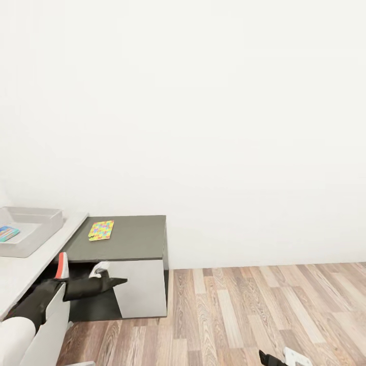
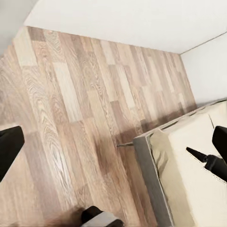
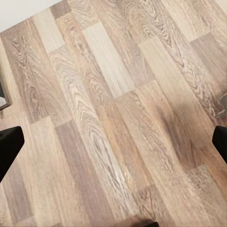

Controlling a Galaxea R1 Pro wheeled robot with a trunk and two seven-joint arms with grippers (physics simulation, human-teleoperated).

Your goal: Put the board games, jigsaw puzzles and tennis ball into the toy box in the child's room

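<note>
The toy box, a shallow light grey rectangular bin with sloping sides and a thick rim, sits on the pale grey tabletop at the left edge of the head view, with a flat blue printed box lying inside it. Just beside it, on the dark grey cabinet top, lies one thin jigsaw puzzle card patterned in yellow, pink, blue and green, apart from the bin. The left arm's dark forearm hangs low in front of the cabinet's white door; the rest is bare white wall and wood-plank floor. In the left wrist view the left claw has its two dark fingers at opposite edges, wide apart and holding nothing, over the floor, with a corner of the beige mattress and grey-brown frame of the bed below. In the right wrist view the right claw is likewise spread wide and bare above the plank floor. I judge the robot to be travelling between bed and tabletop with nothing in hand, so the step is a fetch. The next move calls for turning the base towards a remaining toy, most plainly the puzzle card, and lowering a claw flat enough to catch its thin edge.
</note>
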